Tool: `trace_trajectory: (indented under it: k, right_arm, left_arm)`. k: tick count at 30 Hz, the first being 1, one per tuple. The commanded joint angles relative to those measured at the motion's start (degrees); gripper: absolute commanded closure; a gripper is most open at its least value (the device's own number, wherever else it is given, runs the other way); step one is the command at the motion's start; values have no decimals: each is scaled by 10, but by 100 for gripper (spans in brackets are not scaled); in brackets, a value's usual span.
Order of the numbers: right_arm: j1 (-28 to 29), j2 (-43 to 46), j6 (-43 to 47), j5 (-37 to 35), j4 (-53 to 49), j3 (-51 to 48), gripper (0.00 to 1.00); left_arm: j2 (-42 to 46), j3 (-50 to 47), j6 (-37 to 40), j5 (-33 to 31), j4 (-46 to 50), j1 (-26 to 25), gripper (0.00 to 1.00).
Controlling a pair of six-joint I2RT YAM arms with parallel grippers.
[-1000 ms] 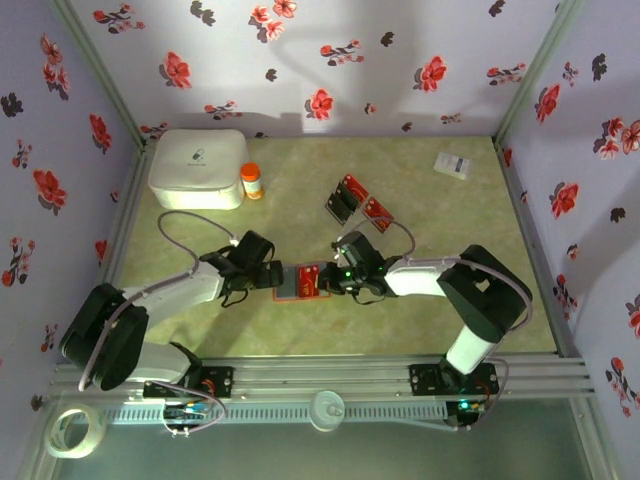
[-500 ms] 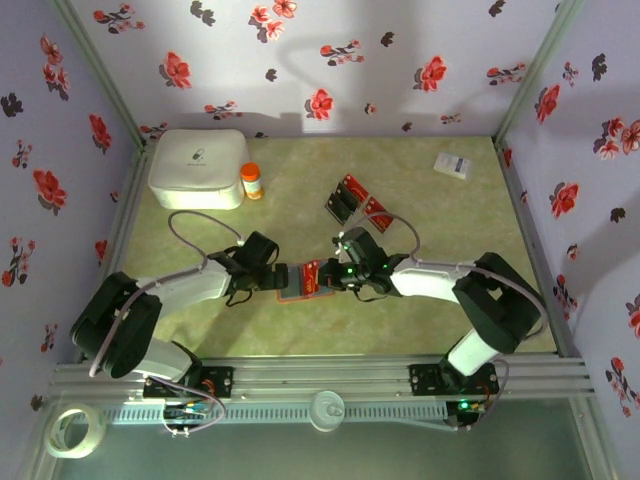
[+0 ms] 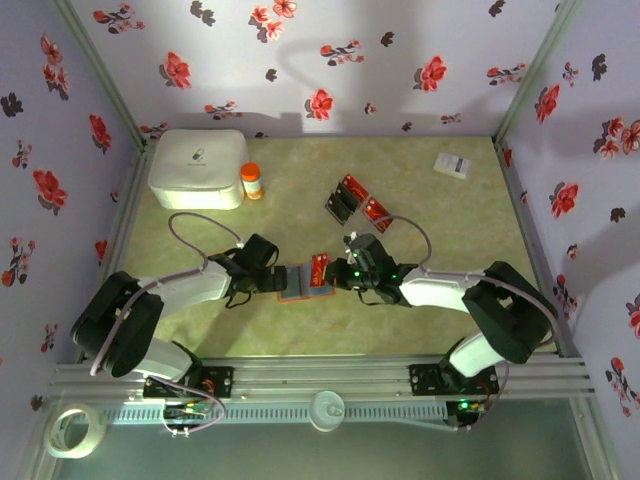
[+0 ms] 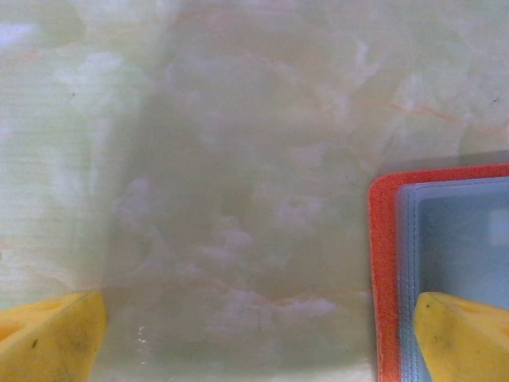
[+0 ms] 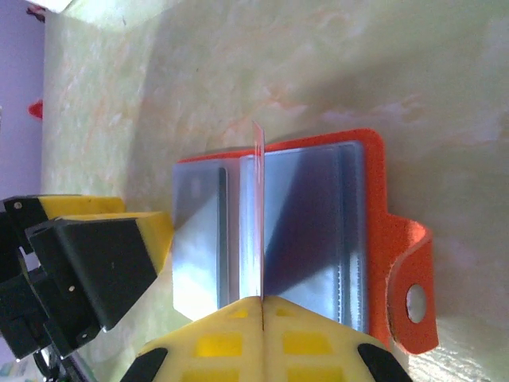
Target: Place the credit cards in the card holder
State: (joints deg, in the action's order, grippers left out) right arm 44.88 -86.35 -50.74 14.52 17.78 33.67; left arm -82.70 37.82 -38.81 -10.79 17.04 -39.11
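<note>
The right end effector (image 5: 260, 306) is clenched on a red card (image 5: 258, 215) standing on edge, long axis parallel to the fold of the open card holder (image 5: 374, 207) lying on the desk (image 4: 238, 159) directly beneath it, while the released left end effector (image 4: 254, 338) straddles the holder's opposite edge.

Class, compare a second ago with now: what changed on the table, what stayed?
The right tool, shut on a thin red credit card, raised it a little and turned it slightly over the open orange-red folding card holder; its elbow swung outward. Unchanged: the open left tool at the holder's left edge and the loose red and black cards behind.
</note>
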Motion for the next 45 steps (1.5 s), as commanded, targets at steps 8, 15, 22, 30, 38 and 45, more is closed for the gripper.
trace_trajectory:
  k: [8, 15, 22, 30, 38, 45]
  right_arm:
    - [19, -12, -14, -39, 120, -19, 100]
    - [27, -49, -22, -39, 160, -20, 100]
    - [28, -67, -27, -43, 190, -33, 100]
    - [28, -81, -33, -33, 207, -43, 100]
    - [29, -85, -41, -19, 227, -45, 100]
    - [29, -82, -42, -15, 231, -46, 100]
  left_arm:
    - [-13, -13, 0, -18, 7, -3, 0]
    - [-13, -15, -1, -19, 7, -3, 0]
    - [-12, -17, -2, -20, 7, -3, 0]
    - [-12, -17, -2, -19, 6, -3, 0]
    - [-11, -19, -2, -20, 5, -3, 0]
    - [-10, -20, -3, -20, 5, -3, 0]
